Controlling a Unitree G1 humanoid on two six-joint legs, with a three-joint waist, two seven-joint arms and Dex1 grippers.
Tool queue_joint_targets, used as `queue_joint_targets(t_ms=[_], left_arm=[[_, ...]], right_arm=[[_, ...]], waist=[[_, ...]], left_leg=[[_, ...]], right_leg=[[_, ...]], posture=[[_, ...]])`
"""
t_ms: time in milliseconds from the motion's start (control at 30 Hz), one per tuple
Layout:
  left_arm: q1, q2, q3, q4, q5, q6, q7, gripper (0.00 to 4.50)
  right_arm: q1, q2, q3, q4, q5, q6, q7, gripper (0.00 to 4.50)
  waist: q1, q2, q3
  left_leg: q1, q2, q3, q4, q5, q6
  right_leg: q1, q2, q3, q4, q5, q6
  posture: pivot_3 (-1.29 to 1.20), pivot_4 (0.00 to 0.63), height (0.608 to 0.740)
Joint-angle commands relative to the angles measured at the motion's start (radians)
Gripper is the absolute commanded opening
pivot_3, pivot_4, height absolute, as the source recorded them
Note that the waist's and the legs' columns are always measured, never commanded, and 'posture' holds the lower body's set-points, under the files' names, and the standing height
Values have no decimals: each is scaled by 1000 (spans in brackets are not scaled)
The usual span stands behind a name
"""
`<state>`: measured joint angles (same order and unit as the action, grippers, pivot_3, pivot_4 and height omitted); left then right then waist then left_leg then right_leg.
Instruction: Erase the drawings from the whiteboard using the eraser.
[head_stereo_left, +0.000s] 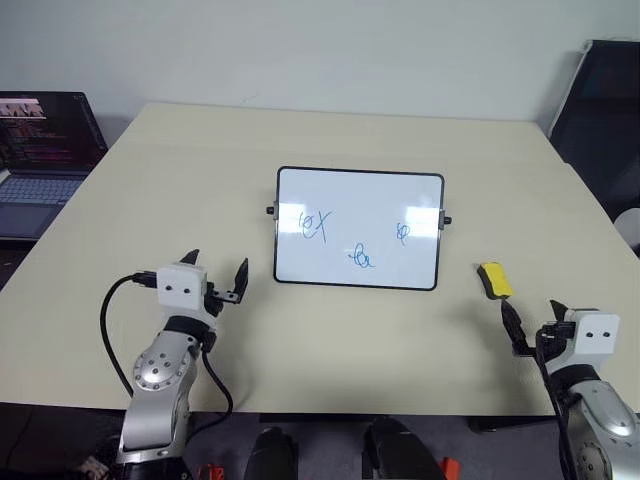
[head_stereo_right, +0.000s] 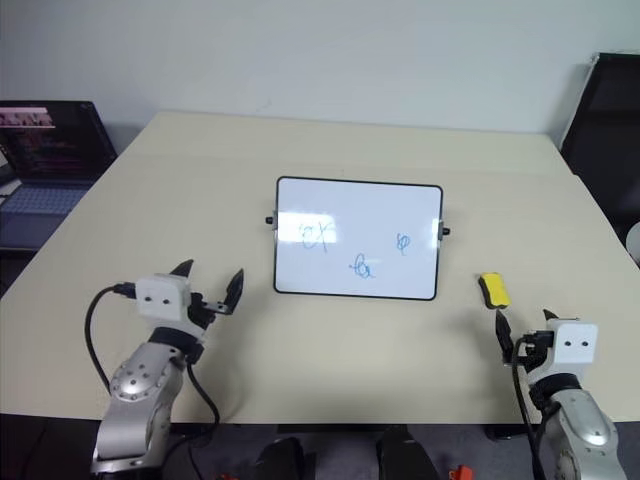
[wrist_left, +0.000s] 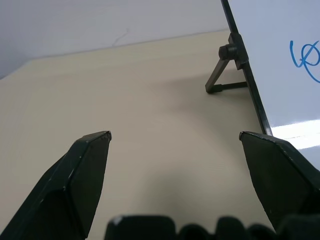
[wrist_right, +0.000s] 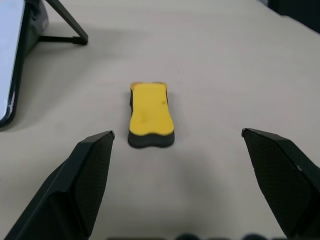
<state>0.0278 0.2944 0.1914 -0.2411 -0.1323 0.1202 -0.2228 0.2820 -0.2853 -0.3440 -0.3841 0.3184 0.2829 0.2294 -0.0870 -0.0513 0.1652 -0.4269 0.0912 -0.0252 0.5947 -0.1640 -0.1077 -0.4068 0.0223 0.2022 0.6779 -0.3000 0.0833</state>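
The whiteboard (head_stereo_left: 358, 228), propped near the middle of the bench (head_stereo_left: 300, 140), carries three blue drawings (head_stereo_left: 315, 224); from the head views we see the eraser (head_stereo_left: 494, 279) lying just beside its right edge. In the left wrist view, our left gripper (wrist_left: 175, 137) stands spread beside the board's frame. In the right wrist view, our right gripper (wrist_right: 177, 134) gapes wide, the eraser ahead, untouched.

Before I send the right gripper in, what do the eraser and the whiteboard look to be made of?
The eraser: a matte yellow top that looks like plastic or foam, over a dark, soft-looking base, probably felt. The whiteboard: a glossy white face, showing bright reflections, in a thin black frame, likely plastic, propped on a dark strut; the face's own material I can't tell.
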Motion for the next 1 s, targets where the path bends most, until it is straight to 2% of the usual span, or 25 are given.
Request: queue_joint_targets(t_ms=[33, 300, 400, 533, 700, 900, 1000], left_arm=[[-19, -4, 4, -43, -3, -1, 13, 4500], [-22, 24, 28, -100, -25, 52, -4, 4500], [-23, 90, 62, -101, -50, 33, -74, 4500], [-68, 216, 68, -88, -138, -30, -273, 4500], [-260, 328, 21, -38, -287, 55, -493, 4500], [-475, 389, -58, -27, -441, 244, -673, 4500], [-552, 401, -110, -32, -497, 320, -758, 4500]], right_arm=[[-30, -12, -27, -37, 14, 60, -34, 4464], [-57, -44, -23, -68, 1, 72, -21, 4464], [-91, -59, 20, -88, -1, 79, 2, 4464], [-139, -62, 50, -124, 25, 132, 2, 4464], [-208, -92, 47, -231, 57, 387, -77, 4464], [-345, -45, -9, -298, 184, 719, -177, 4464], [-401, -74, -43, -263, 198, 787, -179, 4464]], waist=[[-1, 0, 0], [0, 0, 0], [-4, 1, 0], [-4, 1, 1], [5, 2, 2], [-2, 3, 2], [-3, 5, 4]], left_leg=[[0, 0, 0, 0, 0, 0], [0, -1, 0, -1, 0, 0], [0, -1, 0, -1, 0, 0], [1, -1, 0, -1, 0, 0], [0, -7, -1, -1, 1, 1], [-4, -8, -2, -1, 1, 2], [-5, -8, -3, -2, 1, 2]], right_leg=[[0, 0, 0, 0, 0, 0], [0, -1, 0, 0, -1, 1], [0, -1, 0, 0, -1, 1], [0, 0, 0, 1, -1, 1], [-2, -7, -1, -1, -2, 3], [0, -8, -2, -1, -3, 5], [-1, -7, -2, 0, -4, 7]], posture=[[0, 150, 740], [0, 150, 740], [0, 150, 740], [0, 150, 740], [0, 150, 740], [0, 150, 740], [0, 150, 740]])
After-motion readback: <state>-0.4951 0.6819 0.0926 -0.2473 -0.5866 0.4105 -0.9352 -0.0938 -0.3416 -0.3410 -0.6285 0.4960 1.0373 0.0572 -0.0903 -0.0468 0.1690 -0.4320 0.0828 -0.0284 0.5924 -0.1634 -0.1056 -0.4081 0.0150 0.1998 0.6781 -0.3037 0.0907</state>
